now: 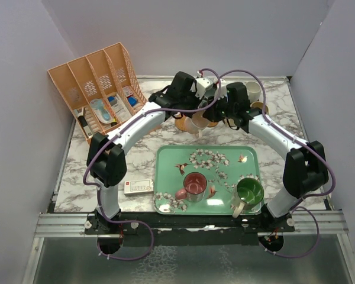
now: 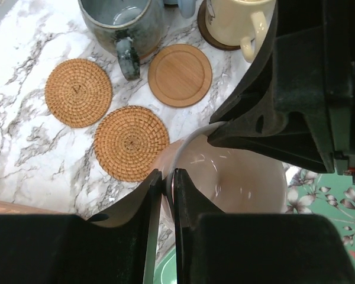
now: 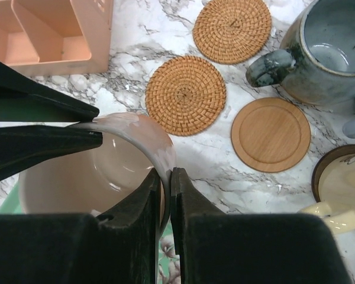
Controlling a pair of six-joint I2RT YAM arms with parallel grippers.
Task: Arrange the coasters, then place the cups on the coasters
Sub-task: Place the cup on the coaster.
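Note:
Both grippers hold one glossy beige-pink cup [image 2: 236,177] [image 3: 89,171] by its rim, above the table's back edge of the tray. My left gripper [image 2: 167,177] is shut on one side of the rim. My right gripper [image 3: 166,177] is shut on the rim close beside it. Below lie two woven coasters [image 2: 78,92] [image 2: 131,142] and a smooth wooden coaster [image 2: 180,75], all bare. A grey-blue cup [image 2: 121,21] stands behind them. A cream cup [image 2: 236,21] sits on a dark coaster [image 2: 210,35]. A dark red cup [image 1: 195,186] and a green cup [image 1: 248,192] stand on the tray.
The green floral tray [image 1: 165,177] lies at the near middle of the marble table. An orange slotted organizer [image 1: 97,89] stands at the back left. A small white box [image 1: 138,187] lies left of the tray. Both arms arch over the tray's far edge.

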